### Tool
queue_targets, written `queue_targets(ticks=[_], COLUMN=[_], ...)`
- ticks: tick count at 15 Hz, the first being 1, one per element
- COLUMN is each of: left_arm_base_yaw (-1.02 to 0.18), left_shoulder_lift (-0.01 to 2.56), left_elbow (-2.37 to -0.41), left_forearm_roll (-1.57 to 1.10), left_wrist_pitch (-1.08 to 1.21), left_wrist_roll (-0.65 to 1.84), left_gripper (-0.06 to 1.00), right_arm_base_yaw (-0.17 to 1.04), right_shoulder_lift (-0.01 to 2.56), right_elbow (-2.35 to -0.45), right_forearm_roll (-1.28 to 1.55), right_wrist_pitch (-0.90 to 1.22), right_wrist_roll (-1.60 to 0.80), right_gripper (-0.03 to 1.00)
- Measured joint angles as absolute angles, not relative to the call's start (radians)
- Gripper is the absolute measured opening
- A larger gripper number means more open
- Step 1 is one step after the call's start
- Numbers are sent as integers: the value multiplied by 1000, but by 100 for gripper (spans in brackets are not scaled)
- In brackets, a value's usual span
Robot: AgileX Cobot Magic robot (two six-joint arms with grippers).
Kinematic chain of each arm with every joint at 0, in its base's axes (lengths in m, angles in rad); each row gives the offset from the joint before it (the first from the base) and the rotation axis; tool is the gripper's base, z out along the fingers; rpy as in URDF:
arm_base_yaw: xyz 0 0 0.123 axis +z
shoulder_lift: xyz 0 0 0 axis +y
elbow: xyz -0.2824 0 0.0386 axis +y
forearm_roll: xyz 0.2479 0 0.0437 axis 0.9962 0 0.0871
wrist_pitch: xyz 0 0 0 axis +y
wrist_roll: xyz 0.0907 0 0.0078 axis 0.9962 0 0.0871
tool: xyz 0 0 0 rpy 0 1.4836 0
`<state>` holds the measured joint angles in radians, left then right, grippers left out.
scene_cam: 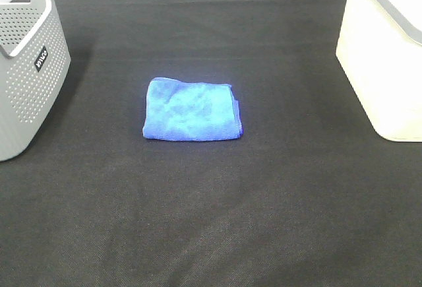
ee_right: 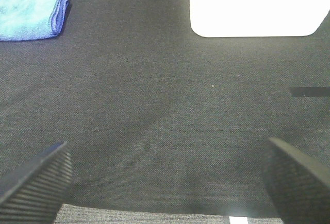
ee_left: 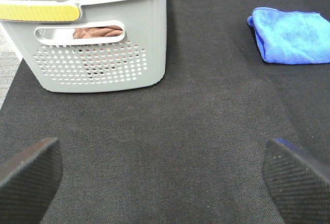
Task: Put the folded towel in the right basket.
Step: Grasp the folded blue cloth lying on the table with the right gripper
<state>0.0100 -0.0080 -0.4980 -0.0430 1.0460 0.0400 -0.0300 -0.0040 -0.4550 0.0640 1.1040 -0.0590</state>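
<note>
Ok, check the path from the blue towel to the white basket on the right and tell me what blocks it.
Nothing visible does. Only bare black table cover separates the folded blue towel from the white basket. The stretch between the open right gripper and the towel is bare too.

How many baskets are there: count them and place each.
2. A grey basket at the left edge, a white basket at the right edge. Both partly out of frame.

Bright even light, white basket blown out (no detail), soft shadows
</note>
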Motion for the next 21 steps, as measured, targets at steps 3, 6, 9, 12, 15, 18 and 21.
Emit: queue_targets(ticks=[3,6,9,12,15,18,21], left_arm_base_yaw=[10,10,10,10,10,10,10], left_shoulder_lift=[-8,-8,-8,-8,-8,-8,-8], left_elbow=[-498,-498,-498,-498,-498,-498,-498], left_forearm_roll=[-48,-49,-49,-49,-49,-49,-50], left_wrist_pitch=[1046,1046,1046,1046,1046,1047,1047], left_wrist_roll=[40,40,40,40,40,40,40], left_gripper=[98,98,98,98,98,98,98], right_arm_base_yaw=[-30,-30,-30,-30,-30,62,168], right_shoulder_lift=[-3,169,623,989,1188,1492,1822], right_elbow=[-455,-532,-858,-1167,-1271,-1341,-1471], right_forearm_roll=[55,28,48,142,390,562,655], right_wrist_pitch=[1104,1106,1198,1209,1210,1072,1005], right_wrist_roll=[-59,-62,-62,-72,-155,-256,-306], right_gripper=[96,96,93,93,93,93,93])
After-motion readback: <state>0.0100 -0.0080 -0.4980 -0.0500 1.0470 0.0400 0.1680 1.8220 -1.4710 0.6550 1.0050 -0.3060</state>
